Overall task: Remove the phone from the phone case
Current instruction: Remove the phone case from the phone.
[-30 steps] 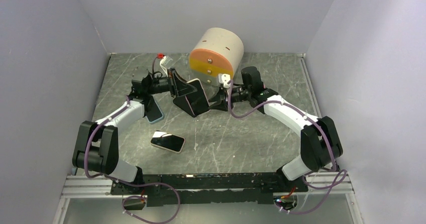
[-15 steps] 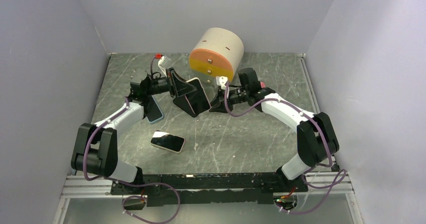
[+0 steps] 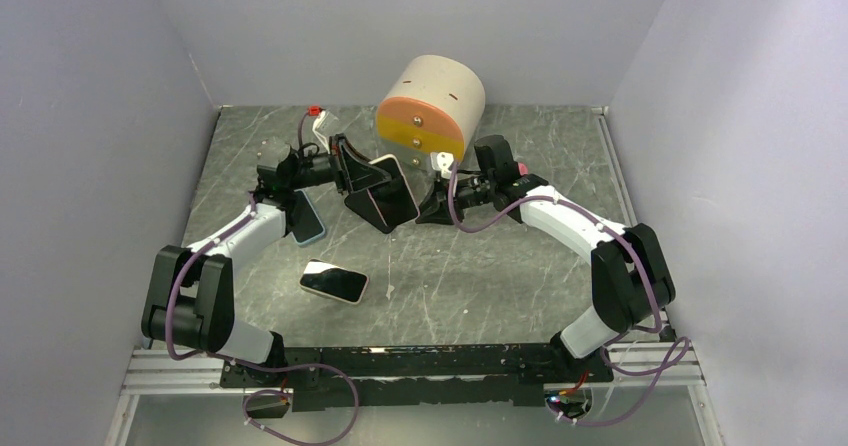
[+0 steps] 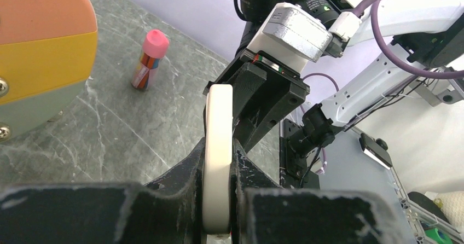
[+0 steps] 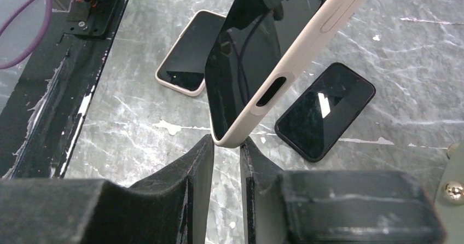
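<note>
The right arm has shifted a little toward the left since a second ago, and the right gripper point(image 5: 225, 156) has narrowed its jaws. They now flank the lowest corner of the cream phone case point(image 5: 306, 41), though whether they actually pinch it cannot be told. This looks like the right arm taking a purchase on the case so it can be peeled away. The phone point(image 5: 246, 63) is still seated in its case and is held off the table point(image 3: 480, 266) between the two arms. The left gripper point(image 4: 219, 200) is clenched on the case's edge. The long axis slants from high on the far side down to that near corner, and the dark screen faces the arm bases.
</note>
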Controlling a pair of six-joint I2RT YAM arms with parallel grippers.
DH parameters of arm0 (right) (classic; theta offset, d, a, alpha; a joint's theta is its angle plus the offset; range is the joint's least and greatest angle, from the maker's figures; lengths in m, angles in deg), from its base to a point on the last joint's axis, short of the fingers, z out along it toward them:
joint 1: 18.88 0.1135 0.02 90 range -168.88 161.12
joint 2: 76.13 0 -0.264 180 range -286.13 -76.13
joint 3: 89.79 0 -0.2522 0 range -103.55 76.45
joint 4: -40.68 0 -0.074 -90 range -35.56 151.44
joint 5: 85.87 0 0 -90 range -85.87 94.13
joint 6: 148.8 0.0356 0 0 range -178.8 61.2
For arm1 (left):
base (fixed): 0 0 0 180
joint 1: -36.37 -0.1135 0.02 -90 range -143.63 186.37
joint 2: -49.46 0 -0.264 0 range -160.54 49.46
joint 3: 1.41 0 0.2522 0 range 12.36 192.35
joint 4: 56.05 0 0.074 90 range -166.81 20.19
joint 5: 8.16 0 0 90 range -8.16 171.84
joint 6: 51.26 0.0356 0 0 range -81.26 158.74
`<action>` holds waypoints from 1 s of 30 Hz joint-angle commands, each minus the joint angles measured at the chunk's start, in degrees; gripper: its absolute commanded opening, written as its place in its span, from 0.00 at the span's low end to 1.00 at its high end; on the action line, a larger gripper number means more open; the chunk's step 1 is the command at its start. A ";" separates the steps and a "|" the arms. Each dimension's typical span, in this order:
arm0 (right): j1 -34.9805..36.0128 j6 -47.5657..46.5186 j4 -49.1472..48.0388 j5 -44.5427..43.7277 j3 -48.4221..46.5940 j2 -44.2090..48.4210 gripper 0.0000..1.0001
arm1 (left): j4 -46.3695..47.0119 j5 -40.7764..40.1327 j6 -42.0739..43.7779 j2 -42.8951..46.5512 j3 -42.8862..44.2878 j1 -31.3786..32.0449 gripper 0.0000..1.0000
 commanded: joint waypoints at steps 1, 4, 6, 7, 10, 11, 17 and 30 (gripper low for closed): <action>0.18 -0.23 -1.56 3.34 -1.88 1.64 0.26 | 6.04 1.84 -1.65 0.76 1.11 -0.01 0.03; 0.07 0.81 -2.57 3.80 -2.00 1.52 0.27 | 3.40 1.56 0.34 1.23 1.27 -0.01 0.02; 0.08 1.40 -3.22 4.09 -2.21 1.42 0.27 | 2.17 1.59 1.18 1.52 1.38 -0.01 0.02; 0.10 1.84 -3.70 4.26 -2.22 1.34 0.27 | 2.19 1.70 1.23 1.51 1.39 -0.01 0.02; 0.07 3.12 -5.32 4.73 -2.27 1.37 0.28 | 3.07 2.01 0.71 1.27 1.30 0.08 0.03; 0.07 3.47 -5.60 4.72 -2.30 1.38 0.28 | 3.30 2.16 0.54 1.28 1.30 0.08 0.02; 0.08 4.96 -6.94 4.36 -2.57 1.30 0.28 | 2.36 2.61 1.52 1.86 1.42 0.31 0.02; -0.08 4.62 -7.33 4.74 -3.26 1.20 0.18 | 1.94 4.74 1.33 1.66 2.02 0.87 0.02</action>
